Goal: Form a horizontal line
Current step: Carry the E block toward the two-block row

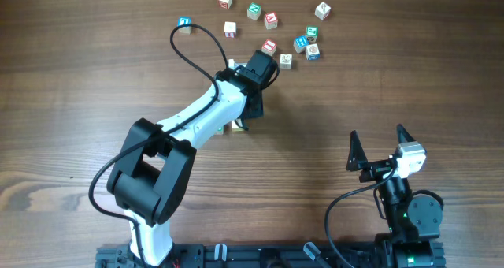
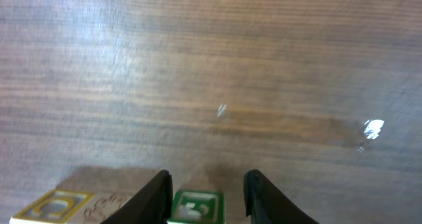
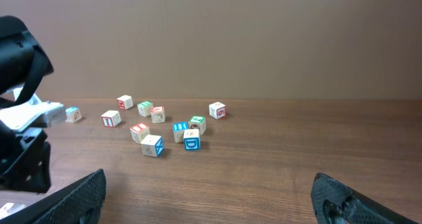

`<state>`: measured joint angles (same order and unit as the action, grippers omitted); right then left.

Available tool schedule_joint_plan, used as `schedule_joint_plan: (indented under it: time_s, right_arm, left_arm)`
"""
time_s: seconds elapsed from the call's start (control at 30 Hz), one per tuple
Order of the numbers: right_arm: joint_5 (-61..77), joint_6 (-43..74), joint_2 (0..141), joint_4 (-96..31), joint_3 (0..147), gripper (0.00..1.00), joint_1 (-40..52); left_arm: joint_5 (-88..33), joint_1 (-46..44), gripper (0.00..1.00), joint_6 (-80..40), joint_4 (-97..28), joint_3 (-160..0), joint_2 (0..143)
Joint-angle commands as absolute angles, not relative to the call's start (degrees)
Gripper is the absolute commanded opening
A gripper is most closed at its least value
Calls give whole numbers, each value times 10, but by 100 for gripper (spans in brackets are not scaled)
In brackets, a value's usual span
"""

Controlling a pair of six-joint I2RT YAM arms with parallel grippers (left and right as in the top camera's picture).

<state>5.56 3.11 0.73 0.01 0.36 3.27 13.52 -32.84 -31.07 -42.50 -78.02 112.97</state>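
left gripper (image 2: 207, 184): we see it spread, astride green cube (image 2: 196, 208)
right gripper (image 1: 376, 132): spread, idle by near edge
horizontal line (image 1: 237, 127): mid-table, mostly under left arm (image 1: 201, 114)
risk: we reckon lopsided fingers could nudge the green cube, skewing the row

the white-and-black left robot arm (image 1: 197, 114) is reaching diagonally across the brown wooden table (image 1: 71, 79), with its left gripper (image 1: 246, 118) pointing down over tiny pale wooden cubes (image 1: 237, 128) that are peeking out beside the arm, mostly hidden. loose scattered letter cubes (image 1: 271, 20) are lying beyond it near the far edge. the black right gripper (image 1: 376, 134) is sitting well apart at lower right, its fingers spreading wide.
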Motion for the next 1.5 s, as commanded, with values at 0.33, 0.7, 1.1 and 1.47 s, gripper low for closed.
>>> schedule_joint_plan:
  time_s: [0.33, 0.7, 1.1, 1.47]
  right_arm:
    - [63, 26, 3, 4, 3, 100, 30]
    - [63, 26, 3, 4, 3, 100, 30]
    - [63, 26, 3, 4, 3, 100, 30]
    - [63, 26, 3, 4, 3, 100, 30]
  left_arm:
    - [16, -335, 4, -318, -429, -755, 1131]
    - [61, -335, 4, -318, -433, -740, 1132]
    - [80, -335, 4, -335, -459, -740, 1132]
    - [81, -335, 4, -333, -471, -740, 1132]
